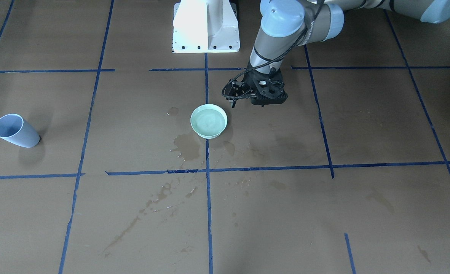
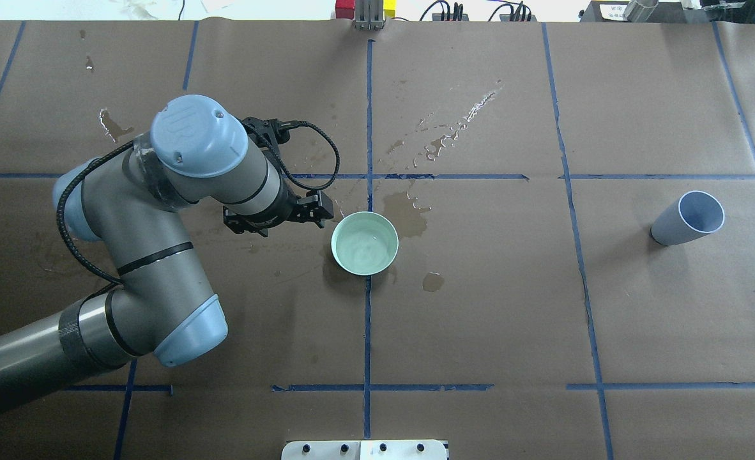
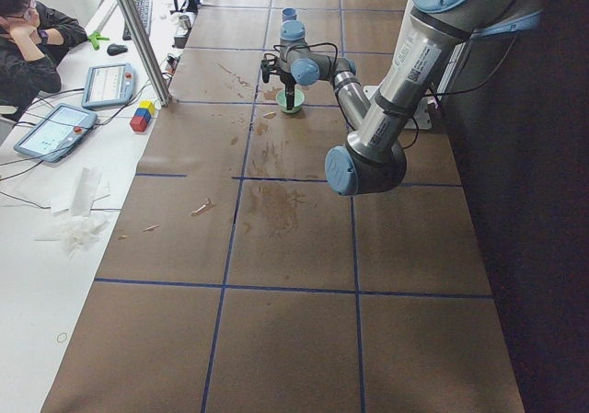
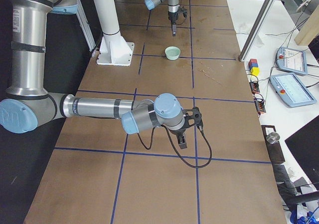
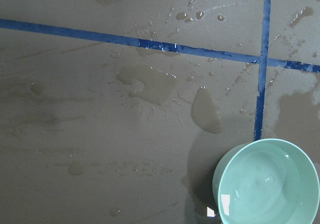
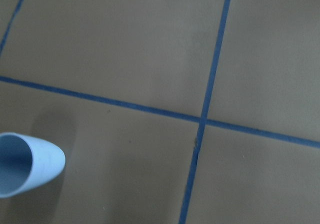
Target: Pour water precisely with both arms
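1. Clear water [image 1: 208,120] lies in a mint-green round bowl [image 1: 209,134], which stands on the brown paper-covered table [image 1: 381,121] over a blue tape line [image 1: 208,213]
2. Wet patches [image 1: 187,146] mark the paper just beside the bowl and further toward the operators' side
3. The black left gripper [image 1: 267,96] points down, just beside the bowl and not touching it; its fingers are open
4. The right gripper [image 4: 182,142] hangs over the paper, well apart from the bowl; it is seen only from the side, so its grip cannot be told
5. A pale blue tapered plastic cup [image 1: 16,131] stands alone on the robot's right side, well apart from the bowl
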You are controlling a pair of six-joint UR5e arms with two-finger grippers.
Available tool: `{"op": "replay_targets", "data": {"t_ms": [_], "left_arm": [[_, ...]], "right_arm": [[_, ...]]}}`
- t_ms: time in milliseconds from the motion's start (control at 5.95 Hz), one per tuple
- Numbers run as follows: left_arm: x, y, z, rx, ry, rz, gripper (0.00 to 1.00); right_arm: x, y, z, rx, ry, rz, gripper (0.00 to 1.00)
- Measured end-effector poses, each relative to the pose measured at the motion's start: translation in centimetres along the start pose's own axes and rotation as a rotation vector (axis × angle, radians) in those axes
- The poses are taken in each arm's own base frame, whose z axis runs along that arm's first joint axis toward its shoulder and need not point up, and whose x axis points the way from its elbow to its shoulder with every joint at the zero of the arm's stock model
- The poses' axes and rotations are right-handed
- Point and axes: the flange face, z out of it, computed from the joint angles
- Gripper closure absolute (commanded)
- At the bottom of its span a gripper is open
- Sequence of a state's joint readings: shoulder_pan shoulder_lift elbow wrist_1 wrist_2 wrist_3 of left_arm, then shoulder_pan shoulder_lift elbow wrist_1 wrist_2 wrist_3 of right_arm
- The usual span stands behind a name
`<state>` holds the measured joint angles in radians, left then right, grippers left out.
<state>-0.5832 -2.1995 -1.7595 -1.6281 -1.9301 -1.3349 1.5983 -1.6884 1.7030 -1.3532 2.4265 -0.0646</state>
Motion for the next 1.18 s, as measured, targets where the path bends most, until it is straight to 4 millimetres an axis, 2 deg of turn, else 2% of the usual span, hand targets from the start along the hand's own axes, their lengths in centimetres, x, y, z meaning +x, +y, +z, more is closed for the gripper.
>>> {"op": "replay_targets", "data": {"t_ms": [336,504,673,841,1009,1177], "left_arm": [[1.3,1.5,3.1,0.02,-0.016,-0.031,0.0],[2.2,2.5,5.6,0.039,-0.004,-0.05,0.0],[3.4,3.1,7.6,0.053,0.01,-0.065,0.1],[4.1,3.4,8.7,0.054,0.011,-0.071,0.63],[4.3,3.6,9.2,0.052,0.007,-0.074,0.93],[4.3,3.7,9.4,0.05,0.006,-0.074,1.0]], "right_arm": [[0.8,-0.7,0.5,-0.142,0.058,0.0,0.0],[0.8,-0.9,0.5,-0.153,0.066,0.006,0.0],[0.8,-1.0,0.5,-0.155,0.067,0.008,0.0],[0.8,-1.0,0.5,-0.156,0.067,0.009,0.0],[0.9,-0.9,0.5,-0.157,0.067,0.01,0.0],[0.9,-0.8,0.6,-0.158,0.067,0.012,0.0]]}}
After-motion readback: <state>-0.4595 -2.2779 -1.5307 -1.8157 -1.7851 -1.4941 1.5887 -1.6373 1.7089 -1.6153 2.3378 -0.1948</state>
